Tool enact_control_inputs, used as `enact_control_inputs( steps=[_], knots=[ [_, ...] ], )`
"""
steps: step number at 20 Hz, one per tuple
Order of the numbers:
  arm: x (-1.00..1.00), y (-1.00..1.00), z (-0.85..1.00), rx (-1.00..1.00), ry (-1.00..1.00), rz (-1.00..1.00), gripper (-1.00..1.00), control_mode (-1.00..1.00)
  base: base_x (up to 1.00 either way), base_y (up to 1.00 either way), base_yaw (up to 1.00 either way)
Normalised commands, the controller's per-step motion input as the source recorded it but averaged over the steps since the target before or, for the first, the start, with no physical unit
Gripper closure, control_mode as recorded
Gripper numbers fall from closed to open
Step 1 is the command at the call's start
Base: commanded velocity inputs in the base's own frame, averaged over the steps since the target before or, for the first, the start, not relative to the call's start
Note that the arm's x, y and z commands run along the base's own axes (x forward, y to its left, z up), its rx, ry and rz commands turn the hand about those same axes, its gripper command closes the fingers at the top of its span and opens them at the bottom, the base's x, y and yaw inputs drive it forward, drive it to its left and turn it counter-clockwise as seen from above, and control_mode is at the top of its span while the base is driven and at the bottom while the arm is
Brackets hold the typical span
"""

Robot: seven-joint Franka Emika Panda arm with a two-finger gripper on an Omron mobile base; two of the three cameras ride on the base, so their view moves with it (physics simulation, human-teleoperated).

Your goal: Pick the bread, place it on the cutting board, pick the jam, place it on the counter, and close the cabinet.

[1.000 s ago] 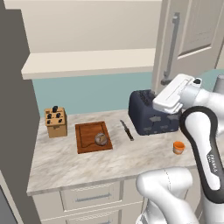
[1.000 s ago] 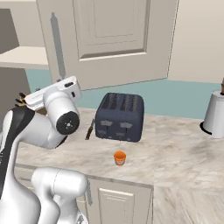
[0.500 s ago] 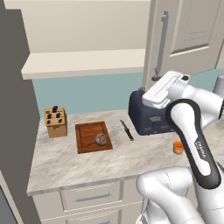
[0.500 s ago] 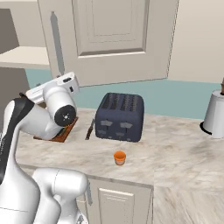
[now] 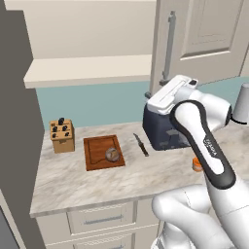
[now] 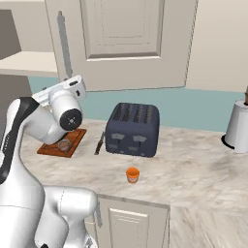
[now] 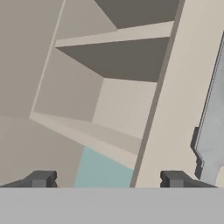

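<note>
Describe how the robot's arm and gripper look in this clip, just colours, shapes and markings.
The arm is built of glossy white rounded segments with dark grey to black joint sections; one dark link carries small pale lettering, too small to read. A round dark grey cap closes one joint in the right base view. No loose cables show. The gripper has a white boxy hand and two small, dark grey, blocky fingertips.

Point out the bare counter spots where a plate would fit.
Bare counter lies along the front edge before the cutting board, and between the jam and the paper towel roll. It is crowded between the board, knife and toaster.
</note>
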Motion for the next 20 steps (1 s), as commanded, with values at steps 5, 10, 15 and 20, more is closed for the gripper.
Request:
enact_control_inputs(
  steps=[5,10,15,20],
  knots=[
    [0.49,0.13,-0.18,0.0,0.0,0.0,-1.0,-1.0,0.0,0.0,0.0],
    [0.46,0.12,-0.17,0.0,0.0,0.0,-1.0,-1.0,0.0,0.0,0.0],
    [0.43,0.12,-0.17,0.0,0.0,0.0,-1.0,-1.0,0.0,0.0,0.0],
    [0.39,0.09,-0.16,0.0,0.0,0.0,-1.0,-1.0,0.0,0.0,0.0]
  ],
)
